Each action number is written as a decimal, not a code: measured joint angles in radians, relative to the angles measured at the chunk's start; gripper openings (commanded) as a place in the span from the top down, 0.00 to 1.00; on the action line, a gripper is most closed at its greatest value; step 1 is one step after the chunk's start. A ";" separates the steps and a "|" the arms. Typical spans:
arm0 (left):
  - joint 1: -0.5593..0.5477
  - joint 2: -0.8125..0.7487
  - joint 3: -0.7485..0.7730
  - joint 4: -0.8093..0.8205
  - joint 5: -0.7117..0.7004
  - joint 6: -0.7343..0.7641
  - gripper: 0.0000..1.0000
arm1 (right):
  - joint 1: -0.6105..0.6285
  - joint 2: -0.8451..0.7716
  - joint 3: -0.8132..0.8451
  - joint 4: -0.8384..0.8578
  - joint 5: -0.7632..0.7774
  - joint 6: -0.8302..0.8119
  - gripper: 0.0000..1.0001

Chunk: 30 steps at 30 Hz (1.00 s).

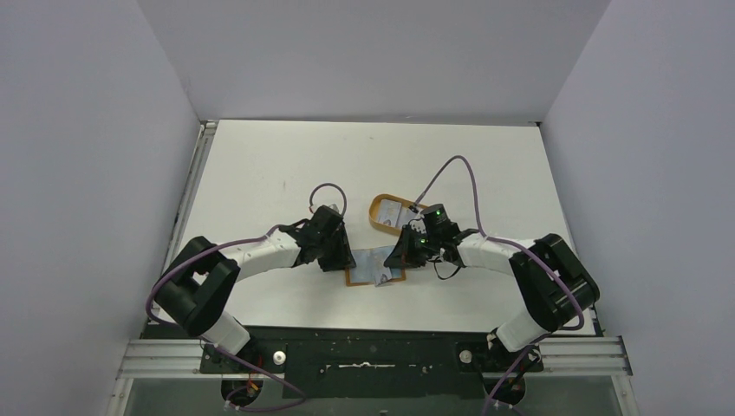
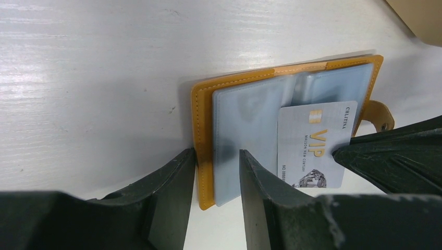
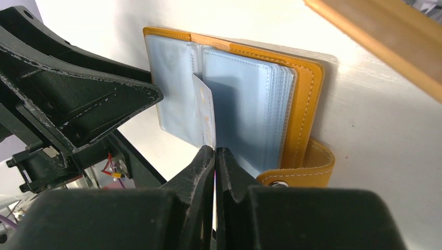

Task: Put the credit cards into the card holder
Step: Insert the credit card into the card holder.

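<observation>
Left wrist view: the card holder (image 2: pixel 204 99) lies open on the tabletop (image 2: pixel 94 78), near the middle of its near edge. The left gripper (image 2: pixel 216 156) is spread and grasps nothing. One finger sits on bare table just outside the orange cover and the other over the clear sleeves (image 2: pixel 245 120).

The right gripper (image 3: pixel 215 152) is clenched on the credit card (image 3: pixel 205 112), which it holds by one long edge with the rest reaching across the sleeves. Whether its leading edge is already inside a pocket I cannot tell.

The likeliest failure is that edge missing the pocket mouth, so the card rides over the plastic or slips between two sleeves. Held only at one edge, the thin card may also pivot or bow if it jams. A firm push could drag the whole holder sideways, since the left fingers only straddle its cover. The two grippers work close together and could collide.
</observation>
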 measured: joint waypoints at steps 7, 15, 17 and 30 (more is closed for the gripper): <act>0.000 0.004 0.006 -0.006 0.000 0.004 0.65 | 0.000 0.021 0.004 0.003 -0.003 -0.009 1.00; -0.001 0.010 0.013 -0.011 0.001 0.011 0.65 | 0.002 0.055 0.011 0.051 -0.016 0.005 1.00; -0.001 0.011 0.014 -0.011 0.001 0.011 0.65 | 0.002 0.057 0.011 0.062 -0.018 0.013 1.00; -0.001 0.012 0.015 -0.012 0.002 0.010 0.65 | 0.018 0.064 0.011 0.099 0.016 0.040 1.00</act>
